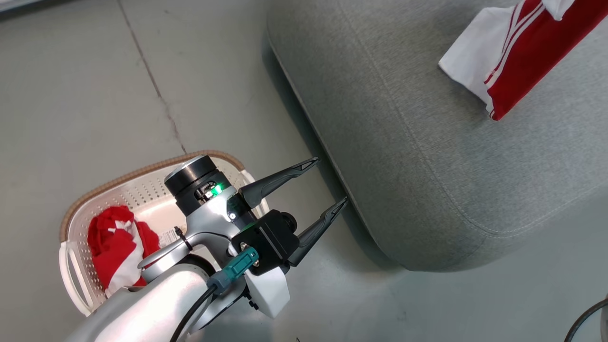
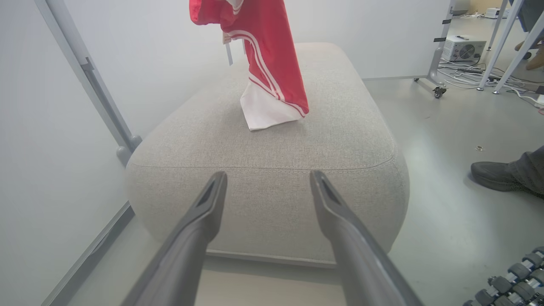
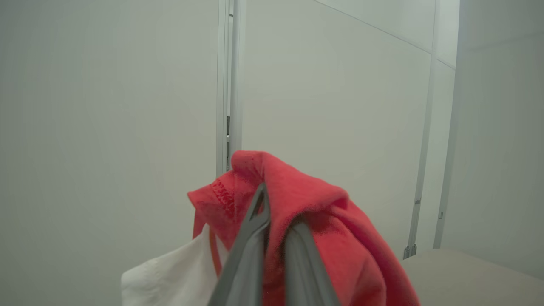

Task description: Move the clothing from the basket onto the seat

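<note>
A red garment with white stripes [image 1: 517, 52] hangs over the grey seat [image 1: 427, 142], its white lower end touching the cushion [image 2: 265, 112]. My right gripper [image 3: 276, 216] is shut on the top of this clothing [image 3: 306, 199], which drapes over the fingers. More red and white clothing [image 1: 116, 242] lies bunched in the cream basket [image 1: 142, 190] on the floor at the lower left. My left gripper [image 1: 327, 183] is open and holds nothing. It hovers between the basket and the seat's near corner, pointing at the seat [image 2: 267, 195].
A person's dark shoe [image 2: 488, 174] rests on the floor right of the seat. Cables, a white box [image 2: 463, 46] and metal frame legs stand beyond it. White panels [image 2: 55, 127] close off the left side. A crack crosses the floor [image 1: 156, 90] behind the basket.
</note>
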